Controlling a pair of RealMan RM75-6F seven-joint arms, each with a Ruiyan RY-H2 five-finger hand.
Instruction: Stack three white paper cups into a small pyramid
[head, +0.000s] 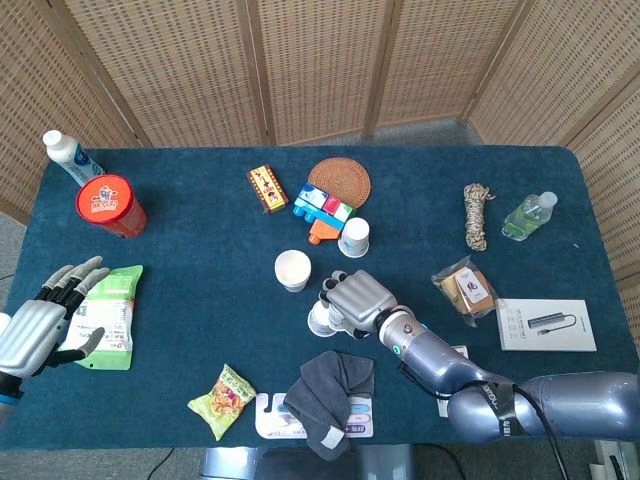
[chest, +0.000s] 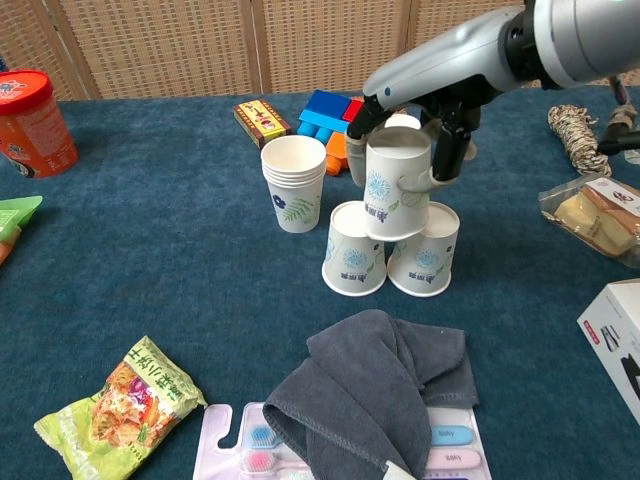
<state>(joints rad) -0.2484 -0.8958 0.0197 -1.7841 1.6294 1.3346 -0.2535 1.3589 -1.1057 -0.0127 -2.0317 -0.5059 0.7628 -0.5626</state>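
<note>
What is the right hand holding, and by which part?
The right hand grips an upside-down white paper cup around its upper sides, near the top.

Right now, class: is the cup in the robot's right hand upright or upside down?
Upside down. The top cup, held by the right hand, shows its closed base uppermost and its wider rim facing down over the two base cups.

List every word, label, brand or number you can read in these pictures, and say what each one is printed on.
None of the text can be read.
Red tub: lid print blurred.
Snack bag: lettering too small.
Green packet: print too small.
Small box: pattern only, illegible.
White paper cups: blue floral motif, no words.
White box: only a product picture shows.
</note>
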